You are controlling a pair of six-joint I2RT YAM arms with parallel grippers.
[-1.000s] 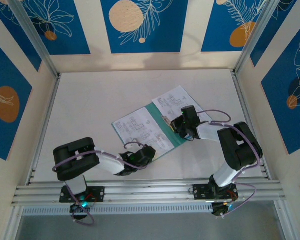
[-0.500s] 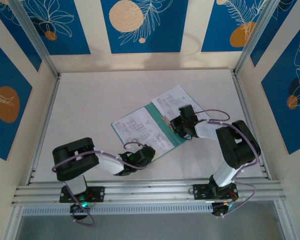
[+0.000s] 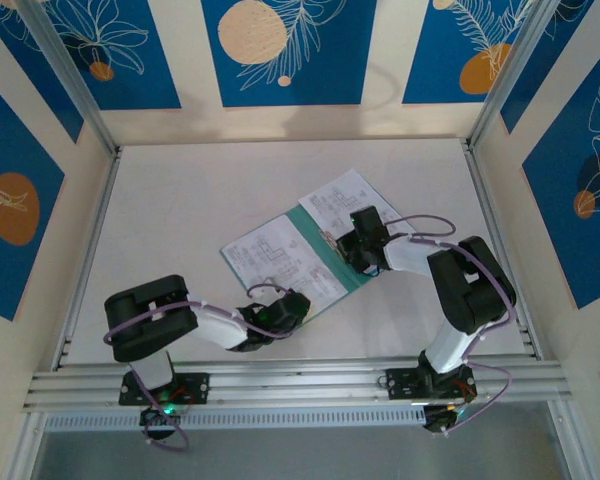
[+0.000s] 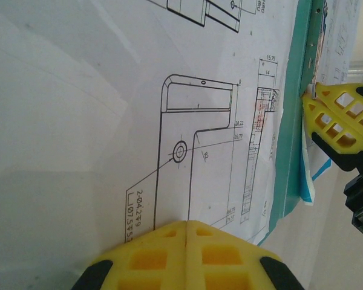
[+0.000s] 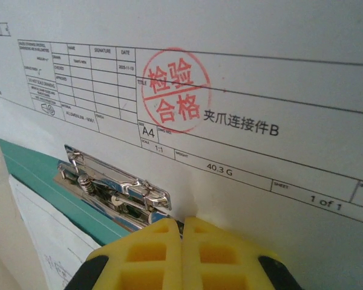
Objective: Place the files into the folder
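Note:
The teal folder [image 3: 315, 232] lies open in the middle of the table, its metal clip [image 5: 112, 181] along the spine. White printed files cover both halves: one sheet [image 3: 275, 255] on the left, another [image 3: 340, 195] on the right, which bears a red stamp [image 5: 174, 84]. A sliver of sky-blue sheet [image 4: 307, 175] pokes out at the folder's near edge. My left gripper [image 4: 187, 223] is shut, its tip pressed on the left sheet's near corner [image 3: 296, 306]. My right gripper [image 5: 183, 221] is shut, with its tip on the right sheet beside the clip [image 3: 352, 247].
Bare white tabletop [image 3: 180, 200] surrounds the folder. Aluminium rails [image 3: 90, 230] run along the left and right sides and across the near edge [image 3: 300, 380]. Patterned walls close in the back and sides.
My right gripper has slid a little up and left toward the spine, and the sheets shifted slightly with it. The left arm has not moved.

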